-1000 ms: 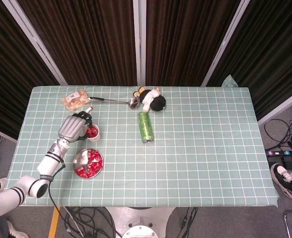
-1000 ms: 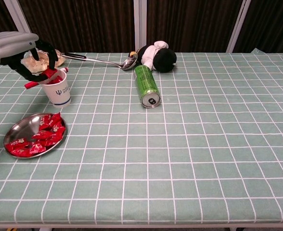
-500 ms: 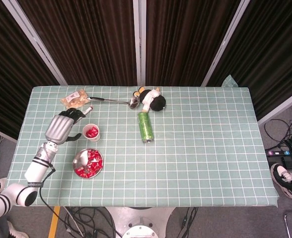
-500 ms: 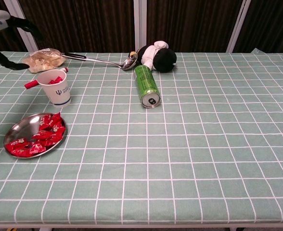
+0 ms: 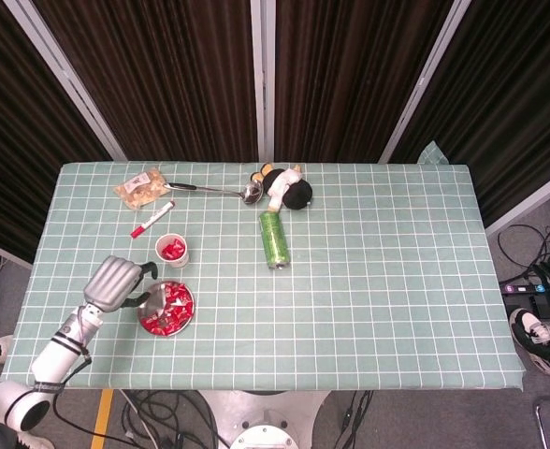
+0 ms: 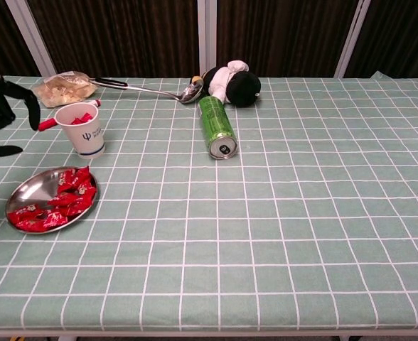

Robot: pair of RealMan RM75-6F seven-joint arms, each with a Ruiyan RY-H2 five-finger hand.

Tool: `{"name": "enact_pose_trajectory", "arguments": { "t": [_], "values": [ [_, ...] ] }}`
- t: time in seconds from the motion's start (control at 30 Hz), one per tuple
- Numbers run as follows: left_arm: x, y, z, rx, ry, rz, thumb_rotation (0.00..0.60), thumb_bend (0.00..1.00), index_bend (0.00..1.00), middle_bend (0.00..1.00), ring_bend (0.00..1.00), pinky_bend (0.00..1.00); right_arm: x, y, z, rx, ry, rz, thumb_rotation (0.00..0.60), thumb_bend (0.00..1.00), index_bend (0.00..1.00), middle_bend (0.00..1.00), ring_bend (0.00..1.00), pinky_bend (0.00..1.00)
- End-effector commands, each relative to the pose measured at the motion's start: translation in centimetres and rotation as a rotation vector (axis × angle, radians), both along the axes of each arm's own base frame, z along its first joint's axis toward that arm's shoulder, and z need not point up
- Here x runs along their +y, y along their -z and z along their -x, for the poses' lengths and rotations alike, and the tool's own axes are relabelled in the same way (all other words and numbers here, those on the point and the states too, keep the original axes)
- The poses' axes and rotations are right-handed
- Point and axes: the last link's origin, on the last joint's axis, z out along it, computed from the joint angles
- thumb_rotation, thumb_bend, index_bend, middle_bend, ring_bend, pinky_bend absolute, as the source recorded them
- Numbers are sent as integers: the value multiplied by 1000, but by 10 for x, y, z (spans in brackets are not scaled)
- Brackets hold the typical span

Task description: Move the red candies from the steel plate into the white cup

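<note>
A few red candies (image 6: 82, 118) already sit in the white cup (image 6: 85, 133), which stands on the surface just beyond the steel plate (image 6: 25, 192). Most of the job looks undone, I'd say: a good heap of wrapped candies is on the plate, spread over its right and near parts. The left hand (image 5: 118, 282) hovers at the plate's left edge, fingers loosely apart and holding nothing. The right hand isn't visible from either camera.
</note>
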Motion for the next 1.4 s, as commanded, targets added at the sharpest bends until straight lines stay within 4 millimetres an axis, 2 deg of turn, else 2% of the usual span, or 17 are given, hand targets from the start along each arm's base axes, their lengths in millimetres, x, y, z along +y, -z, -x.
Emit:
{"name": "enact_pose_trajectory", "arguments": {
  "t": [0.03, 0.13, 0.33, 0.67, 0.93, 1.4],
  "values": [
    [3, 18, -5, 13, -4, 82, 600, 304, 446, 1000, 940, 1000, 1, -1, 0, 3, 2, 2, 600, 198, 17, 60, 0, 143],
    [8, 28, -9, 32, -2, 120, 600, 318, 400, 1000, 948, 1000, 2, -1, 0, 4, 5, 4, 600, 198, 17, 60, 0, 143],
    [13, 45, -16, 83, 15, 174, 600, 326, 369, 1000, 950, 1000, 2, -1, 0, 5, 12, 3, 600, 198, 17, 59, 0, 143],
    [17, 55, -6, 164, -41, 209, 600, 326, 380, 1000, 949, 1000, 2, 0, 1, 4, 17, 3, 600, 199, 17, 59, 0, 143],
    [12, 51, 4, 192, -87, 225, 600, 325, 438, 1000, 947, 1000, 2, 0, 1, 3, 14, 3, 600, 198, 17, 59, 0, 143],
    [13, 39, 18, 214, -107, 156, 600, 326, 440, 1000, 936, 1000, 2, -1, -1, 7, 13, 6, 600, 198, 17, 59, 0, 144]
  ]
}}
